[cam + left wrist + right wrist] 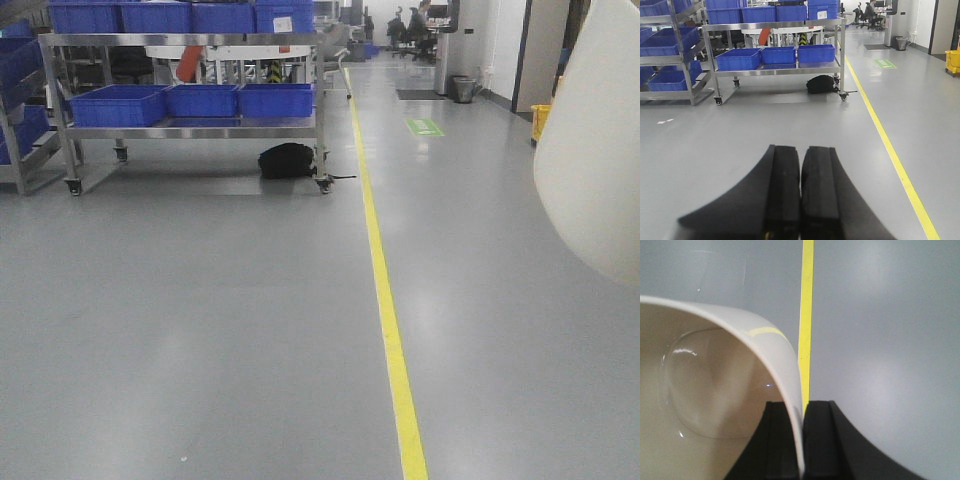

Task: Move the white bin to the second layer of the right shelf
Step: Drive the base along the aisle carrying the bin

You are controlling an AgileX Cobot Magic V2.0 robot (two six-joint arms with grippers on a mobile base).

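White bin: aloft at the right edge of the front view, clear of the floor, tilted.
Right jaws: clamped on the bin's wall just below the rim, one side inside and one outside, at bottom centre of the right wrist view.
Bin from the jaws: all of its bulk to the lower left in that view, open mouth facing the camera. One-sided pinch, so probably apt to swing or slip on the glossy plastic.
Long axis: cannot tell, too little of the bin in frame.
Left jaws: together, holding nothing, aimed low over bare floor toward the cart.
Nearer arm: right, the one carrying; left well apart from the bin.
Shelf: no roller level in any view, so its direction from the bin cannot be told.
Cart: steel, loaded with blue crates, at upper left of the front view, far from the bin.
Yellow line: on the floor beyond the bin's rim, running straight up the right wrist view.
Next move, as a guess: carry on with the right arm until the roller level shows, wall kept pinched.
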